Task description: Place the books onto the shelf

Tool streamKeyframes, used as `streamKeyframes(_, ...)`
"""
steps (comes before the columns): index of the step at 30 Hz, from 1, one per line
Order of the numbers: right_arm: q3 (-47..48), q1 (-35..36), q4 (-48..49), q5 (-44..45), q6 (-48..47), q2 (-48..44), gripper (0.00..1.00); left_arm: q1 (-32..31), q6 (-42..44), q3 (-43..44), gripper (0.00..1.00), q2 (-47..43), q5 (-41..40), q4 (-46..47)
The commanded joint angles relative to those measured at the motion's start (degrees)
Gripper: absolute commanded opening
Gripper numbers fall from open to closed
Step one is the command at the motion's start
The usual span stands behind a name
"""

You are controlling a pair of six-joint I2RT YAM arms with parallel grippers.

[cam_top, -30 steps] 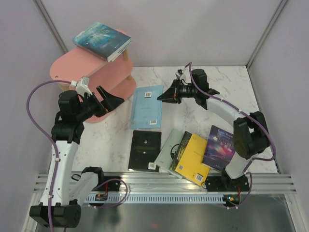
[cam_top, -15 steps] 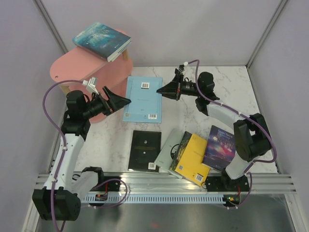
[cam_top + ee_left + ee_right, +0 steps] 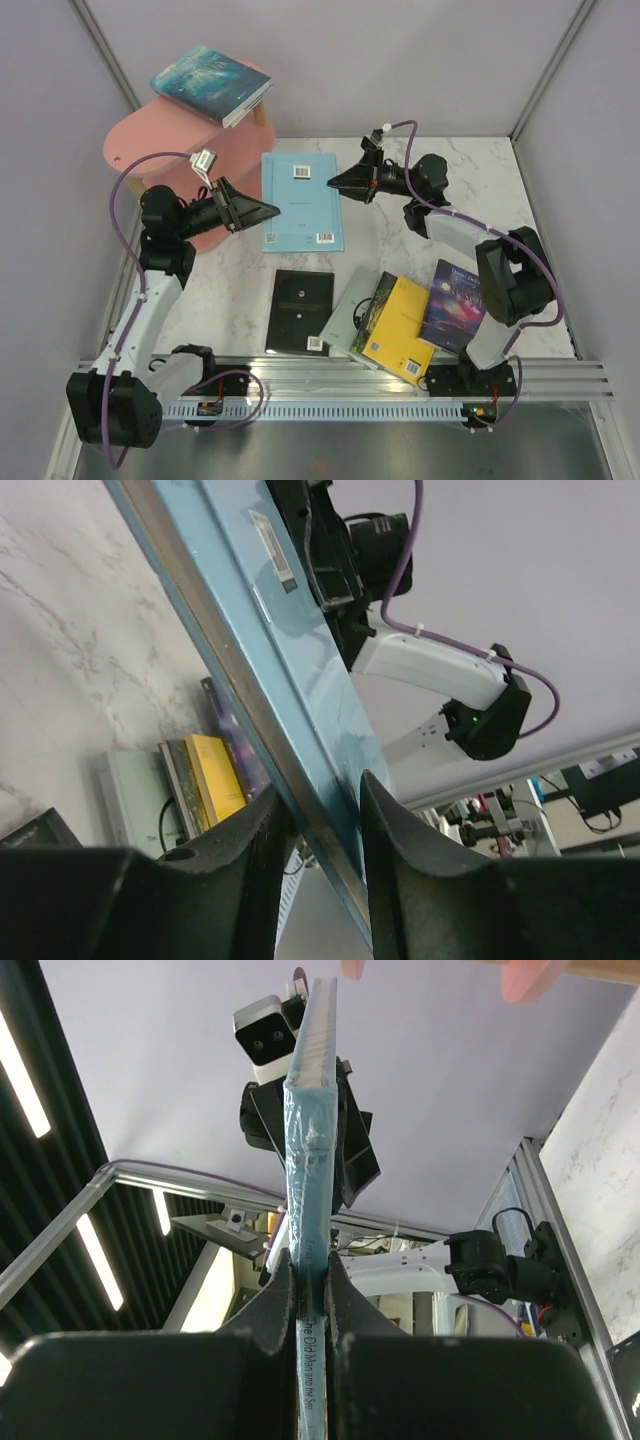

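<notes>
Pale blue book [image 3: 300, 200] hangs just right of the shelf [image 3: 150, 140]: right fingers [image 3: 270, 1340] clamped on its far edge, left fingers [image 3: 250, 860] closing on the shelf-side edge, standing between book and shelf. Teal book [image 3: 210, 85] tops the shelf; black book [image 3: 300, 310] lies nearer.

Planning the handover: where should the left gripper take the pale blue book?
The free left edge, from the left: the right gripper pinches the opposite edge, holding the pale blue book off the table, so that edge faces the left gripper.
</notes>
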Motion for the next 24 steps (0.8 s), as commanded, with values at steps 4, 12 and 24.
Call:
streamKeyframes(4, 1.5, 0.4, 22.1, 2.6, 13.0, 2.1, 0.0, -4.8, -2.6, 2.5, 0.26, 0.1, 5.1, 3.8)
streamKeyframes(12, 0.7, 0.3, 22.7, 1.9, 13.7, 1.2, 0.23, -4.9, 7.9, 13.8, 0.02, -3.0, -2.6, -15.5)
streamKeyframes(24, -8.4, -6.5, 15.6, 3.3, 9.1, -8.1, 0.98, -4.1, 15.9, 42.3, 0.02, 2.3, -23.7, -36.5)
